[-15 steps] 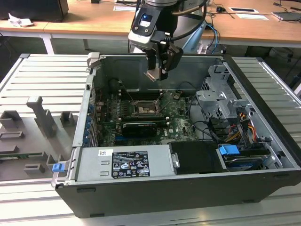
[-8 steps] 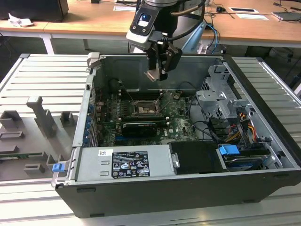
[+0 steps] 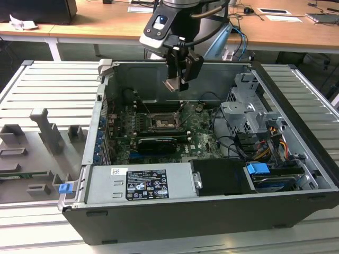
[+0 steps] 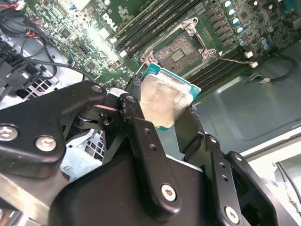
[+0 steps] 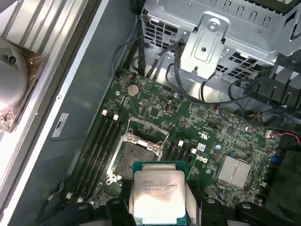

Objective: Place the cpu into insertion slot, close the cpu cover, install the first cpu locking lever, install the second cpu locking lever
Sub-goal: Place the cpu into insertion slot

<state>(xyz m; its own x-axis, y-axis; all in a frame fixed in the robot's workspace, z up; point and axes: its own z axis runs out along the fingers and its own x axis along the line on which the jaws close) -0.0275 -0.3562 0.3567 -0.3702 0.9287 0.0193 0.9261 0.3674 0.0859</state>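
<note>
1. pale silver-beige metal tops the small flat square cpu [image 3: 173,84], which hangs in the air above the open dark grey computer case [image 3: 159,222], not yet on the board.
2. the black gripper [image 4: 164,115] has its fingers [image 4: 141,136] pinched on two opposite edges of the chip. this grip leaves the faces bare, probably so the chip can settle flat with nothing under it.
3. in the first wrist view the cpu [image 5: 157,195] sits face up over the green motherboard [image 5: 211,127]. it is near the square dark insertion slot [image 5: 136,157] with its silver rim, but clearly apart from it.
4. the slot looks bare. the thin silver-grey frame of the cpu cover [image 5: 148,132] seems swung up on the side nearer the drive cage, so the way in from above looks open.
5. long black memory slots [image 5: 101,141] run just beside the socket on both flanks, leaving little margin sideways.
6. the silver perforated drive cage [image 5: 221,37] and loose black cables [image 5: 188,80] stand well apart from the socket.
7. the case walls rise all round the board, so the free room is mostly straight above.
8. the case rests on a grey ribbed metal worktop [image 3: 32,90].
</note>
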